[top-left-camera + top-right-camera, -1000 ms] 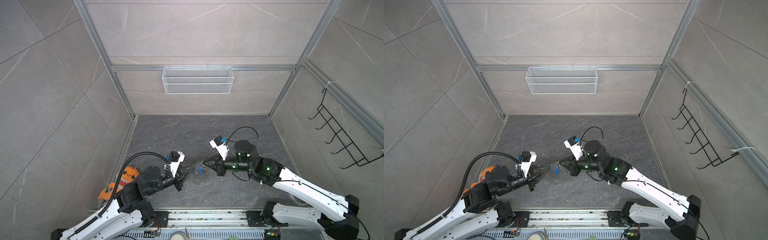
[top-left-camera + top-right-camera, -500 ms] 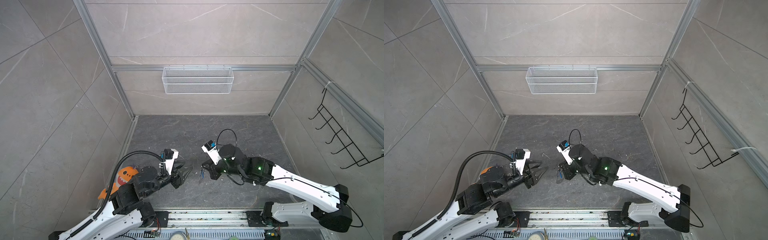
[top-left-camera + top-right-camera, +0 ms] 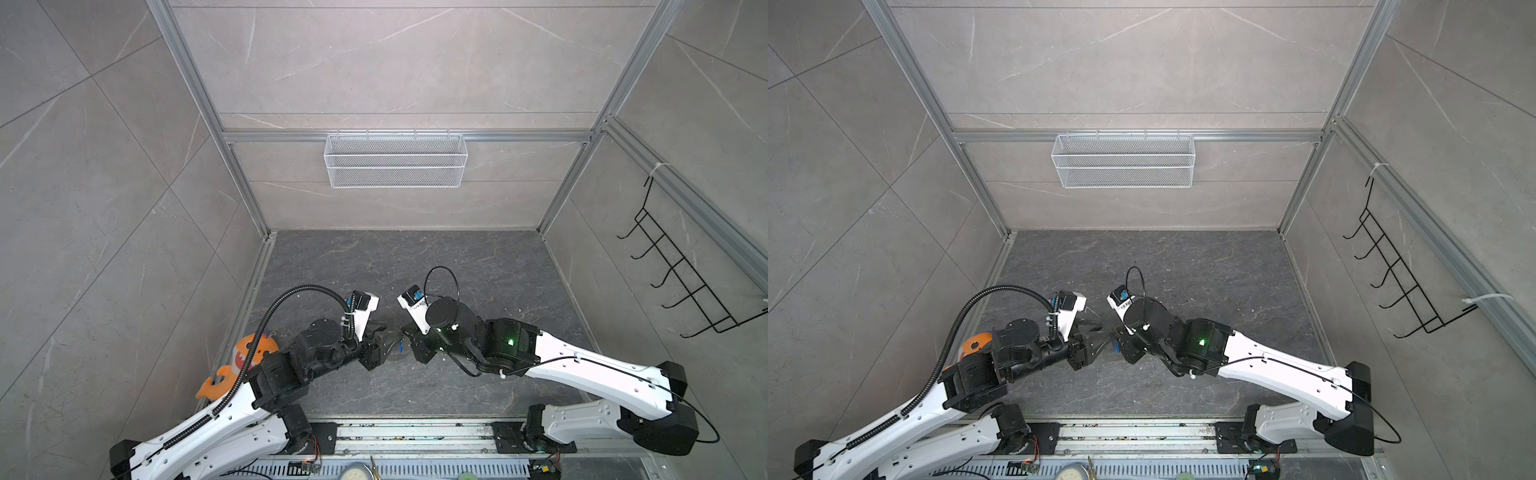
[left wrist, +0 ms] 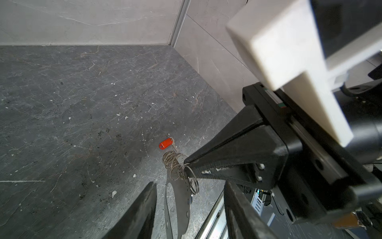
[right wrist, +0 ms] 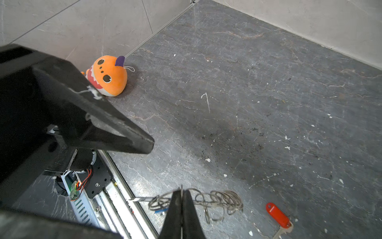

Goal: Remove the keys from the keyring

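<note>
Dark stone counter [image 3: 415, 257], grey tile walls; both arms meet low at the front middle. Your right gripper [image 5: 182, 193] is fully closed, pinching the keyring [image 4: 182, 209] at the end where its chain [image 5: 227, 199] bunches up. My read: it's the anchor, presenting the flat grey keyring to your other arm. Your left gripper [image 4: 189, 183] is roughly half open and holds nothing; the keyring sits between its fingers [image 4: 140, 211] with a gap on each side. Looks lined up to grip, not yet closed. Red-tagged key [image 5: 277, 215] lies flat on the counter near the chain but apart from it, so that one looks done. Blue tag [image 5: 160, 211] shows just under the chain by the right gripper's tips; you can't tell from here whether its key is on or off. Orange plush toy [image 5: 109, 76] sits by the wall, well apart, not in play.
</note>
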Controlling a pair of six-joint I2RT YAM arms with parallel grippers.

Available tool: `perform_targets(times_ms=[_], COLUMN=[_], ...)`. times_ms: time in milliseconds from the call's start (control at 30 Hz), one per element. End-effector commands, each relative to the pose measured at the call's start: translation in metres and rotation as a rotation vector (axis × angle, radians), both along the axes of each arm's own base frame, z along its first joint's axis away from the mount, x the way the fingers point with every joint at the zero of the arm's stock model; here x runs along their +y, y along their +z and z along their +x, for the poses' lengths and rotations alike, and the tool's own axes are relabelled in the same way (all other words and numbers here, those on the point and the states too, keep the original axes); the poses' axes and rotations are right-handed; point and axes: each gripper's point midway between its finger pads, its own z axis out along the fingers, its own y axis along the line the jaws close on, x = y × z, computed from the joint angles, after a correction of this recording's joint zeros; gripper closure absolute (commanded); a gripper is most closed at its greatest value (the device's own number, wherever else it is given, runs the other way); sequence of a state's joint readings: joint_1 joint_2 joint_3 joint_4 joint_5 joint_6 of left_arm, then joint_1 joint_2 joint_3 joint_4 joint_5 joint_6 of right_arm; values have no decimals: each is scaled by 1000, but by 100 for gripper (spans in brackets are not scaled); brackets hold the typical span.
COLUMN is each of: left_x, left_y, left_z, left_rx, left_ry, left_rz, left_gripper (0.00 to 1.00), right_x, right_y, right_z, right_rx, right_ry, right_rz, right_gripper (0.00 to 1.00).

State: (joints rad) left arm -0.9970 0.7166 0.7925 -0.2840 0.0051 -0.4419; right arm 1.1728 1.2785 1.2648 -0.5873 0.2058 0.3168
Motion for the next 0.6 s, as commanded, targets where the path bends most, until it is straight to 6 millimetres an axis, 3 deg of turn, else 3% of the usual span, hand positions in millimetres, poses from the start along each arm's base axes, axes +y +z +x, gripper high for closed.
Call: perform_targets(times_ms=[0,133,400,467,567], left_x=[-4,-8,-5,-4,-2], left_y=[8,3,-17,-15,-10], left_z=[3,5,8,8,7], left_rx=[-15,-10,30,23,2], left_ry=[3,-4,23,27,24], left_rz=[-32,-6,63,56,39], left_gripper=[46,46,62,71,98], right_x=[7,8,3,4,5], right_y=[12,12,19,19,17], right_z=[1,-2,-5,-6,-7], right_rx=[-38,-41,-48,-42,-32], right_ry=[-3,5,3,8,8], right_rz=[20,26,72,82,81], right_gripper=[100,100,100,100,100])
